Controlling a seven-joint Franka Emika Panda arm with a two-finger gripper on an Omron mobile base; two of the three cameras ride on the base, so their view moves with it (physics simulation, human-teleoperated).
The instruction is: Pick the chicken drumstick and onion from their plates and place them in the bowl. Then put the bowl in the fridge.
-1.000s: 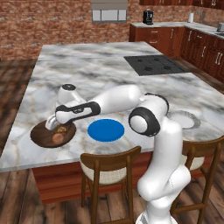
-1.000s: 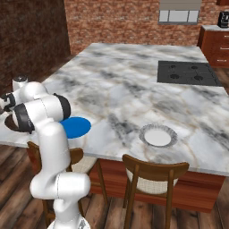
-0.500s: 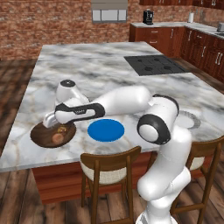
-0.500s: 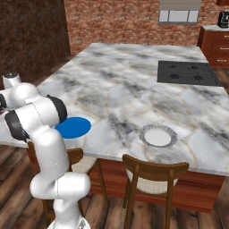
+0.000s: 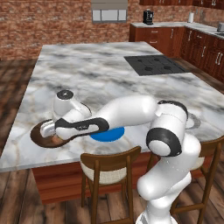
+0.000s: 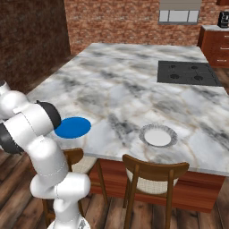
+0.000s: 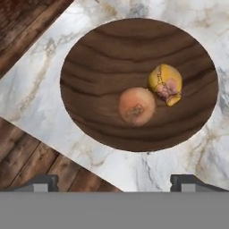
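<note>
A wooden bowl (image 7: 138, 82) sits near the tabletop's (image 5: 109, 74) edge at the far left of the left base view, holding two items side by side — the round reddish-brown onion (image 7: 136, 106) near its center and, touching it at about 2 o'clock in the hand view, the yellowish chicken drumstick (image 7: 166, 83). The end effector (image 7: 114, 182) hangs above the bowl with its jaws spread wide and nothing between them; both dark fingertips (image 7: 42, 182) frame the marble below the bowl's rim. Just right of the bowl, a bright blue plate (image 6: 72, 127) lies bare, partly covered by the white arm in the left base view. Farther right, at roughly 3 o'clock from the blue one, a pale grey-white plate (image 6: 157, 136) rests near the tabletop's front edge — well apart from the bowl.
</note>
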